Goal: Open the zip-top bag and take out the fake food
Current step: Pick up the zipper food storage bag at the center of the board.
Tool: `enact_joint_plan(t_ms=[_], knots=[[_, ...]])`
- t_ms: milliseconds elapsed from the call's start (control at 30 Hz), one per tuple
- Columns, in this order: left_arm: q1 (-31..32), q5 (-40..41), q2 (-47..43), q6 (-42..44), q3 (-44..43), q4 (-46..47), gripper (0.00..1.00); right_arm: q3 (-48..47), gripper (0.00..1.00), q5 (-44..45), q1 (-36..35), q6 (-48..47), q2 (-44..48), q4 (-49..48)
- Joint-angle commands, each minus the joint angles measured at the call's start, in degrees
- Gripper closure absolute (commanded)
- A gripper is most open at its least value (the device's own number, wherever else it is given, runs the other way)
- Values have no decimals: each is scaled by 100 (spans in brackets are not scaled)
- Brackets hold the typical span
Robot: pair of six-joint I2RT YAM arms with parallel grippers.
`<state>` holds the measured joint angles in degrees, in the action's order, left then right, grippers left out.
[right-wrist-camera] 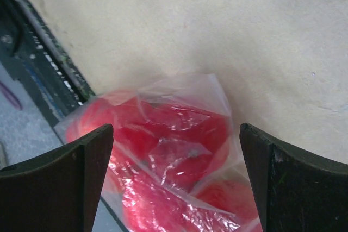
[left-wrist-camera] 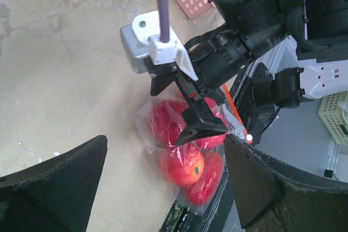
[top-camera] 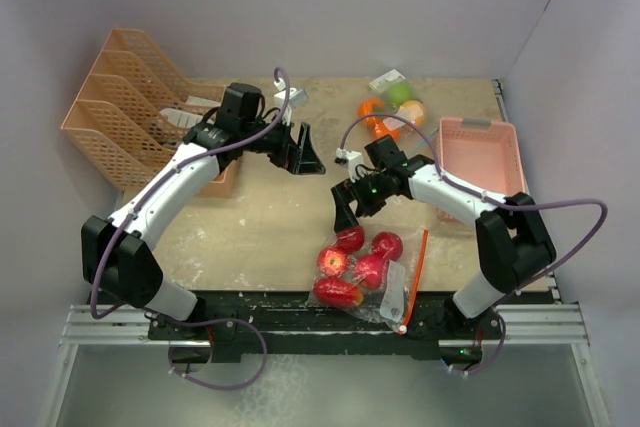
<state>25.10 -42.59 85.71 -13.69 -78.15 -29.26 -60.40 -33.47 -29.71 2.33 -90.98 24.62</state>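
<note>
Beige surface (top-camera: 260, 237), pale walls on three sides. At near edge, right of middle: zip-top bag (top-camera: 398, 297) of red fake food (top-camera: 350, 267), right hand (top-camera: 346, 219) spread open just above. Left hand (top-camera: 305, 154) open too, over the middle. Orange rack (top-camera: 120, 117) in far-left corner; bare stretch toward near-left corner.

The worktop (top-camera: 250, 232) carries a bag (top-camera: 396, 297) of apples (top-camera: 352, 269) at its near edge, a basket (top-camera: 505, 157) at the right edge, a rack (top-camera: 115, 112) in the far-left corner, and fruit (top-camera: 395, 107) by the far edge.
</note>
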Motion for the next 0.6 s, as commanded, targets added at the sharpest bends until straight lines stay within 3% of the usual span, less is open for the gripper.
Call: enact_joint_plan(t_ms=[0, 267, 400, 567], knots=[[-49, -20, -112, -85, 11, 184, 9, 74, 0, 795, -73, -19, -84, 299], [-47, 146, -134, -29, -37, 3, 9, -56, 1, 974, -172, 306, -348, 555], [-49, 108, -209, -194, 143, 213, 9, 22, 19, 821, -214, 356, -559, 526], [-49, 158, -309, -200, 261, 186, 9, 57, 57, 796, -218, 347, -627, 475]])
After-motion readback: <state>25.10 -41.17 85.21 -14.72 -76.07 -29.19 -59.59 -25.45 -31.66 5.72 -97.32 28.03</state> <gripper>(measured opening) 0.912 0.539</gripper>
